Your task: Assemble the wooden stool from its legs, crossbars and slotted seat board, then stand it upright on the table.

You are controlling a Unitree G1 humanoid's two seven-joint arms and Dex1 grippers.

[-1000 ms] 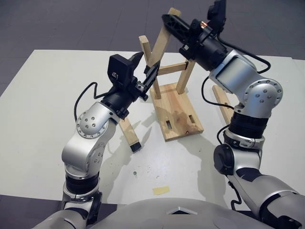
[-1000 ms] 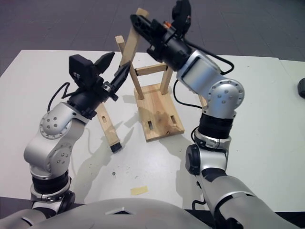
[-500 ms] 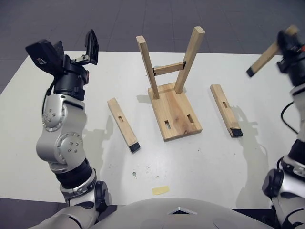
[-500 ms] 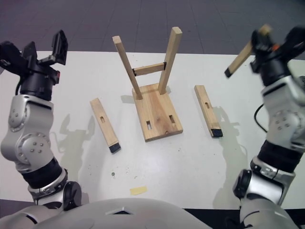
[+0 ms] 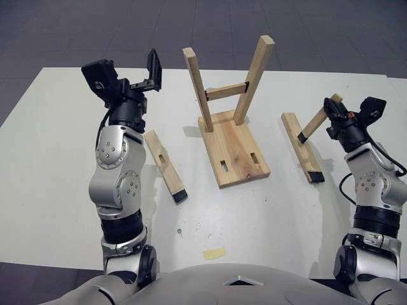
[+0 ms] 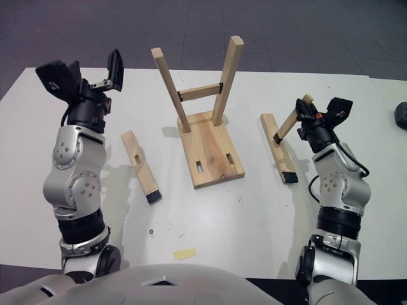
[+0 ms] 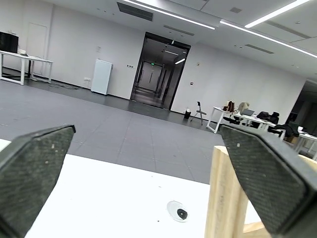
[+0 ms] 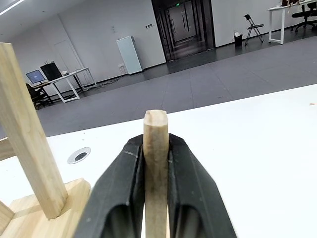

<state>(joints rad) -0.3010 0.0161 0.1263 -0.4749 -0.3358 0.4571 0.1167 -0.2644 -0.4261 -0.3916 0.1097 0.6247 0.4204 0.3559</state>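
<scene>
A wide white table (image 5: 57, 159) carries the flat, pale wooden slotted seat board (image 5: 235, 149). Two long wooden legs (image 5: 198, 89) stand up from the board's far end, joined by a short wooden crossbar (image 5: 226, 92). One loose black-tipped wooden leg (image 5: 164, 165) lies left of the board and another (image 5: 302, 146) lies right of it. Raised left of the board, the left gripper (image 7: 146, 148) has its fingers spread wide, gripping nothing. Right of the board, the right gripper (image 8: 156, 148) is clamped on a tilted, black-tipped wooden bar (image 5: 317, 119). A yellow tape scrap (image 5: 214, 253) lies nearer than the board.
</scene>
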